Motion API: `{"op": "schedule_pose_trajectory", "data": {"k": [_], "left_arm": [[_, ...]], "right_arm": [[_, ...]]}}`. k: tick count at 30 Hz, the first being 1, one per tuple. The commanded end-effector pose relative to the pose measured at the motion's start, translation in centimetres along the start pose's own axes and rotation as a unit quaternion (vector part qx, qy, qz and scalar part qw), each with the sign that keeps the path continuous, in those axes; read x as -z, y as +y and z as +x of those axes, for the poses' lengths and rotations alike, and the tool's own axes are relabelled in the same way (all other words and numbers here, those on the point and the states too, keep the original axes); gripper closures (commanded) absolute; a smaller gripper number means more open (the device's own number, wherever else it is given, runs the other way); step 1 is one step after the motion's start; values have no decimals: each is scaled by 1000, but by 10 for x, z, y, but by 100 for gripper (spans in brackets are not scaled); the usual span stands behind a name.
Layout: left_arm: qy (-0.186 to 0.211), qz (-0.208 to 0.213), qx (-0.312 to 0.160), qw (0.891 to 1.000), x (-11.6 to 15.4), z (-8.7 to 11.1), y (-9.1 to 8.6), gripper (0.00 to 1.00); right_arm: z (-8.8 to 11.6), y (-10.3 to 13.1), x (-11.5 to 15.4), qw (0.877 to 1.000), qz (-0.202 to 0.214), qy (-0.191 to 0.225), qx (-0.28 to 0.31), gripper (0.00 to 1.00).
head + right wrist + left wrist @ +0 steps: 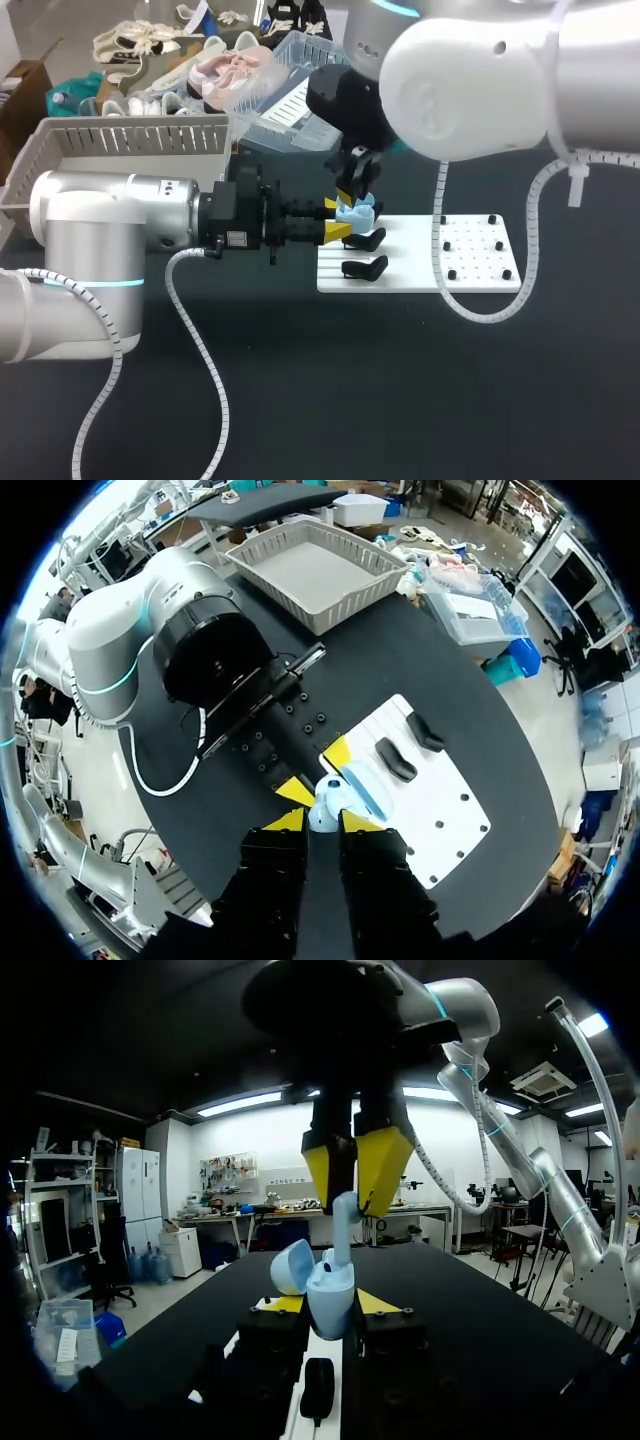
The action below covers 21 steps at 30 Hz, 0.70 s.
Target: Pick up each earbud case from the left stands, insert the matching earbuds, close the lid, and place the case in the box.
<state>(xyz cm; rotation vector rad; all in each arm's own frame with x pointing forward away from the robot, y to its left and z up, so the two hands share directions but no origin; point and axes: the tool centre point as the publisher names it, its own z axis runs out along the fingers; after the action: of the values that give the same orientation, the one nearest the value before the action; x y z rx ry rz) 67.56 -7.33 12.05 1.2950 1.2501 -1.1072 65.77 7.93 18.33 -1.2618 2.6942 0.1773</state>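
Open earbud case (355, 211) held over the white board's (480, 262) 9 o'clock edge.
Left jaws clamp it; right jaws pinch an earbud (345, 1222) at its mouth; basket (130, 135) at 10 o'clock, tabletop (350, 400) stretching toward 6.

A robotics lab; left arm (100, 225) and right arm (480, 80) over a black table (400, 400); white pegged plate (480, 255).

case (356, 211) in left tool (335, 218) over board (480, 270) | earbud (343, 1222) in right tool (355, 1200) above case
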Motion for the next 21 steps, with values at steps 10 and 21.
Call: {"op": "schedule_pose_trajectory", "data": {"k": [10,21], "left_arm": [[0,-2,0,1000,0,0,-1,100],[0,-2,0,1000,0,0,-1,100]], "right_arm": [[-2,-7,-6,1000,1,1,-12,100],[-3,-10,-11,1000,7,-1,-21,100]]}}
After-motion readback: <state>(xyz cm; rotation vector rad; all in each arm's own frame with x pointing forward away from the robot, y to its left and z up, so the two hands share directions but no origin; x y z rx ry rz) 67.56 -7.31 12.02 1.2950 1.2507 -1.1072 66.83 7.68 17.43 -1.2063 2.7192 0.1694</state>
